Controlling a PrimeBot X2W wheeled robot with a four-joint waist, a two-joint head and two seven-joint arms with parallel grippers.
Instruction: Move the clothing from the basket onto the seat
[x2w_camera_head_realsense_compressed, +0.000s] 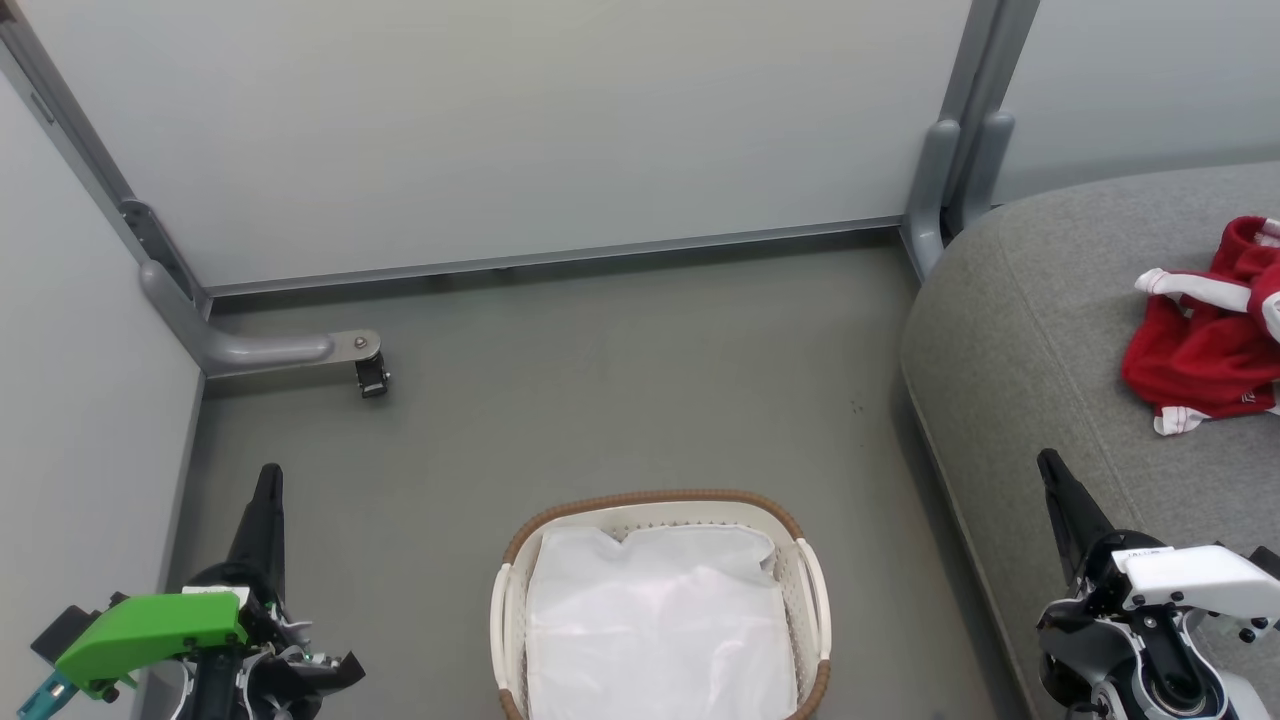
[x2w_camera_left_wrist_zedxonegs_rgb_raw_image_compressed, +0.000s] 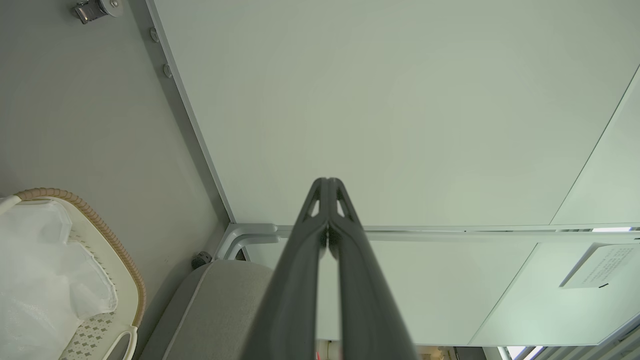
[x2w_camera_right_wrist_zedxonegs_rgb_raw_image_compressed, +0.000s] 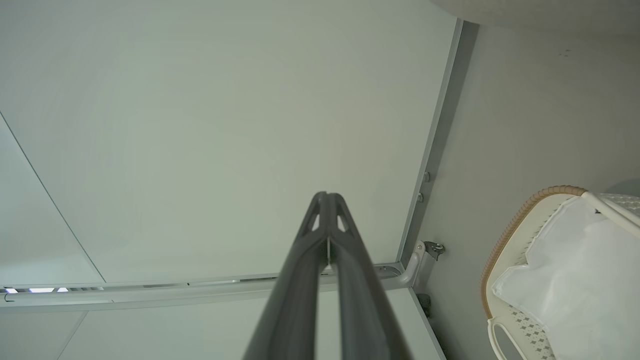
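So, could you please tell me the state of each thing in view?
clothing: crumpled on the seat, out of the basket
basket: upright on the floor, holding its white liner
seat: carrying the clothing
left gripper: shut, empty
right gripper: shut, empty

Dark-fingered left gripper (x2w_camera_head_realsense_compressed: 268, 478), green housing (x2w_camera_head_realsense_compressed: 150, 625)

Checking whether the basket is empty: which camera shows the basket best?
The head view: it looks down into the basket, showing most of its rim, both handles and the white liner inside. The left wrist view catches one end at its lower left edge; the right wrist view catches one end at its lower right.
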